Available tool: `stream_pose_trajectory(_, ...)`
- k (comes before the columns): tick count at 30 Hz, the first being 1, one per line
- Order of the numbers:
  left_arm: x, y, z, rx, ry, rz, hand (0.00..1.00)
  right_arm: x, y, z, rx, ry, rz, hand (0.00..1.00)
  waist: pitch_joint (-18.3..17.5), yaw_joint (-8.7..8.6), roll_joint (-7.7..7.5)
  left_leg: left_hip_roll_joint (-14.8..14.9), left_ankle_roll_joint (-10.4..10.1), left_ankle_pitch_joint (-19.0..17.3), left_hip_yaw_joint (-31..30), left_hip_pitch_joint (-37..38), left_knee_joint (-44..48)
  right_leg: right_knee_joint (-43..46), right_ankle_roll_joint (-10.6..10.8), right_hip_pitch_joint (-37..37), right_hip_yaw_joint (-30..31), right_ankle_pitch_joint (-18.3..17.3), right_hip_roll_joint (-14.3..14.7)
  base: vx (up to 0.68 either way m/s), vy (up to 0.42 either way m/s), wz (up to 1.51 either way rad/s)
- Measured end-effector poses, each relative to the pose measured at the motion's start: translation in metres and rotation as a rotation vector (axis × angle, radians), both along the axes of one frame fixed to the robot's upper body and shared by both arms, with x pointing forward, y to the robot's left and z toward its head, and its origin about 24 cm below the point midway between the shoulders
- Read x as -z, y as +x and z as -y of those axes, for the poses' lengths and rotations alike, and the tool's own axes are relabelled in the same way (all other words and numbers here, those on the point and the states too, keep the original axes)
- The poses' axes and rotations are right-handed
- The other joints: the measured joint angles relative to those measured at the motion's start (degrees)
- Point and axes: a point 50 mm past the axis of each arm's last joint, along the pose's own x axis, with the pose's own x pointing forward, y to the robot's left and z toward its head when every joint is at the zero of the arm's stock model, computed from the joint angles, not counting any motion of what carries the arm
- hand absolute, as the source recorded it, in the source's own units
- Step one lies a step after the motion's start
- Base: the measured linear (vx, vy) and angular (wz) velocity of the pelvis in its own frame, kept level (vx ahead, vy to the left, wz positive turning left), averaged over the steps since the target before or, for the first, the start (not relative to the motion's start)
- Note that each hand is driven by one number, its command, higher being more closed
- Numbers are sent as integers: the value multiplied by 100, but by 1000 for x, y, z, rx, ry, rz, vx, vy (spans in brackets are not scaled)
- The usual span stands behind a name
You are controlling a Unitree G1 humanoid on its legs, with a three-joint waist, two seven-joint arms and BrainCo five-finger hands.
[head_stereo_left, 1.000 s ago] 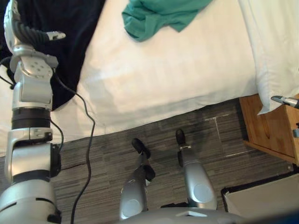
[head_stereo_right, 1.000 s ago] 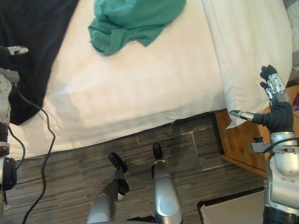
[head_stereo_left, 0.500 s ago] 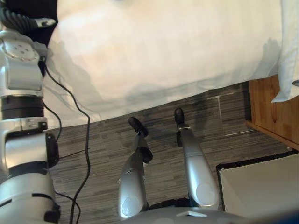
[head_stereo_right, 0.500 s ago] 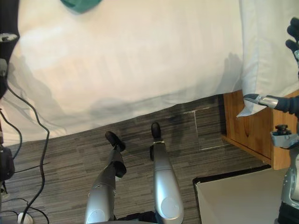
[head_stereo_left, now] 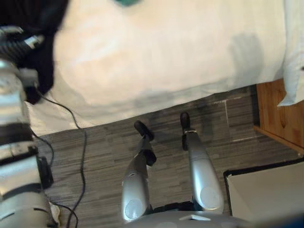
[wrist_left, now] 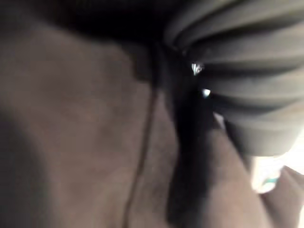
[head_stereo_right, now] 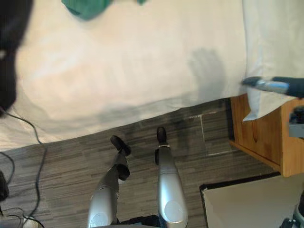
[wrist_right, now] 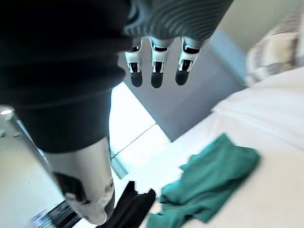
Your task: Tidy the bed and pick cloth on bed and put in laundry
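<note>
1. Spreading across the upper part of both eye views, the bed wears a smooth white sheet that hangs over its near edge to the floor.
2. Grey streaked floor runs from the bed's edge to the bottom of the eye views.
3. A white pillow lies on the bed's right side, with one corner drooping past the mattress edge over the nightstand.
4. A black cloth covers the bed's far left side and stops short of the near edge there.
5. A pale dark-rimmed bin sits on the floor at lower right, near the nightstand.
6. A wooden nightstand stands just to the right of the bed.
7. The green cloth, the task's thing, lies crumpled on the sheet toward the far side, apart from both hands. The right wrist view shows it beside the black cloth.
8. The right hand hangs in the air by the pillow's drooping corner, its fingers straight, its thumb apart, holding nothing.
9. The left hand shows blurred at the far left by the black cloth, and how far open it is cannot be told.
</note>
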Motion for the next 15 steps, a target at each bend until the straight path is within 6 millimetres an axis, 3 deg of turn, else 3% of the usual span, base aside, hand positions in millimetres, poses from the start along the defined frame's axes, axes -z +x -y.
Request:
stream_pose_trajectory(2,45,-9,20,179,-114,3,100,6,4,-21,-26,-58,-23,0,-77,157,101,-25,31,-22,-108,117,14,-5,30,206,-133,-58,-57,52,-45,24)
stream_pose_trajectory(3,56,-12,26,227,-139,2,100,7,8,-24,-19,-62,-40,0,-84,194,112,-32,57,-42,-121,138,31,-2,28,254,-185,-89,-81,34,-43,25)
stream_pose_trajectory(5,93,-27,50,400,-234,-24,100,11,30,-30,28,-40,-120,0,-124,386,173,-41,57,-159,-292,206,94,27,-16,467,-445,-205,-167,18,-40,31)
stream_pose_trajectory(6,94,-27,51,404,-238,-26,100,11,31,-30,29,-39,-121,0,-127,391,177,-41,57,-159,-297,206,94,27,-16,473,-450,-206,-169,18,-29,53)
stream_pose_trajectory(8,150,-49,87,591,-334,-226,100,16,64,-26,120,32,-216,0,-261,596,208,-46,34,-192,-638,202,110,-16,1,730,-796,-261,-216,23,-29,61)
stream_pose_trajectory(9,165,-56,94,625,-366,-296,100,16,72,-23,144,52,-237,0,-274,635,199,-45,30,-195,-732,200,122,-51,1,797,-874,-261,-219,31,-29,51)
stream_pose_trajectory(10,196,-75,106,660,-455,-432,100,18,92,-13,217,93,-293,0,-297,716,161,-39,25,-198,-900,184,163,-169,1,957,-1017,-257,-208,30,-16,42)
stream_pose_trajectory(11,209,-84,112,673,-500,-487,100,20,103,-6,265,120,-325,0,-314,765,126,-33,23,-196,-979,178,172,-226,5,1028,-1085,-249,-198,52,-19,58)
stream_pose_trajectory(12,229,-102,121,703,-581,-580,100,27,124,14,392,175,-389,0,-338,884,81,-21,10,-187,-1183,152,193,-381,-2,1199,-1267,-203,-162,46,-17,56)
stream_pose_trajectory(15,252,-132,124,711,-682,-717,100,29,156,63,684,324,-454,0,-368,1392,23,60,-7,-113,-1673,-106,245,-943,-49,1510,-1667,21,58,53,2,62)
